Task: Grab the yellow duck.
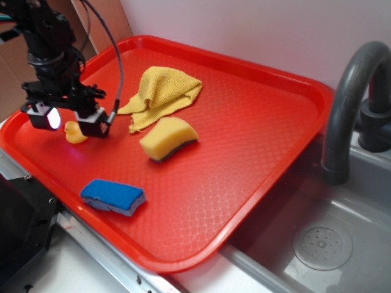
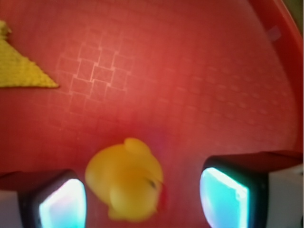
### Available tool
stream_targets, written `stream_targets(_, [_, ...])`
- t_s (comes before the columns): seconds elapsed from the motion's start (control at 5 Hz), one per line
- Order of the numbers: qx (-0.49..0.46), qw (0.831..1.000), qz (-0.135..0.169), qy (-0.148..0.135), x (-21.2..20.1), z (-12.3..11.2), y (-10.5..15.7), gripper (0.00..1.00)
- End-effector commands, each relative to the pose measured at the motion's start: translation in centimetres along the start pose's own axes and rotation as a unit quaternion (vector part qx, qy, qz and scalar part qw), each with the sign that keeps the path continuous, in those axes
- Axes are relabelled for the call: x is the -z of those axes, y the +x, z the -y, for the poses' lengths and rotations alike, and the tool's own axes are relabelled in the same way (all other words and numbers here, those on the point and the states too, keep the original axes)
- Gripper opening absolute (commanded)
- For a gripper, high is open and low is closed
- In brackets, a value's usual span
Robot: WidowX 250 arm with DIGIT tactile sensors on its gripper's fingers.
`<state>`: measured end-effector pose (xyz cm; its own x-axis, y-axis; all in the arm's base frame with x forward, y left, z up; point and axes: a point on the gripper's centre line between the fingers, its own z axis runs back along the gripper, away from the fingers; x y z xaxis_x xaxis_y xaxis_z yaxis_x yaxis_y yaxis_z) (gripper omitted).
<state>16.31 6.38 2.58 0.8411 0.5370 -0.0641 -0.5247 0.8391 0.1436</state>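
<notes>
Tray [image 1: 263, 122]: a red plastic tray beside a sink, carrying everything; its textured floor fills the wrist view.
Cloth [image 1: 164, 93]: mustard-yellow terry, crumpled toward the tray's far side; one corner shows at the wrist view's left edge.
Yellow sponge [image 1: 169, 138]: wedge-shaped with a dark underside, mid-tray, well apart from the end effector.
Blue sponge [image 1: 114, 196]: near the tray's front rim, clear of the work.
End effector [image 1: 68, 119]: released, its two pads spread wide and hanging low over the tray's left end.
Yellow duck [image 2: 127, 179]: on the tray floor near the left end, lying between the two pads and, in the wrist view, nearer the left-hand pad [image 2: 61, 205] than the right-hand one [image 2: 225, 194], touching neither as far as can be seen. Its beak points toward the right-hand pad. In the exterior view the duck [image 1: 76, 132] peeks out between the pads.
Coming move: judged a short descent, then closing; the off-centre duck may be nudged sideways.
</notes>
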Motion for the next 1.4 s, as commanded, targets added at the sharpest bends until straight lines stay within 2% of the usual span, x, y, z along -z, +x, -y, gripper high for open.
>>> stream_targets(0.0, [0.031, 0.999, -0.012, -0.002, 1.8, 1.0, -0.2, 0.7])
stream_targets(0.2, [0.02, 1.0, 0.0, -0.013, 1.6, 0.6, -0.6, 0.0])
stream_targets(0.6, [-0.001, 1.0, 0.007, -0.013, 1.2, 0.3, -0.8, 0.0])
stream_targets(0.8, [-0.033, 0.998, 0.038, -0.034, -2.1, -0.1, 0.1, 0.0])
stream_targets(1.0, [-0.067, 0.982, 0.117, -0.133, -7.1, 0.0, 1.2, 0.0])
stream_targets(1.2, [-0.073, 0.967, 0.158, -0.187, -12.2, -0.2, 0.4, 0.0])
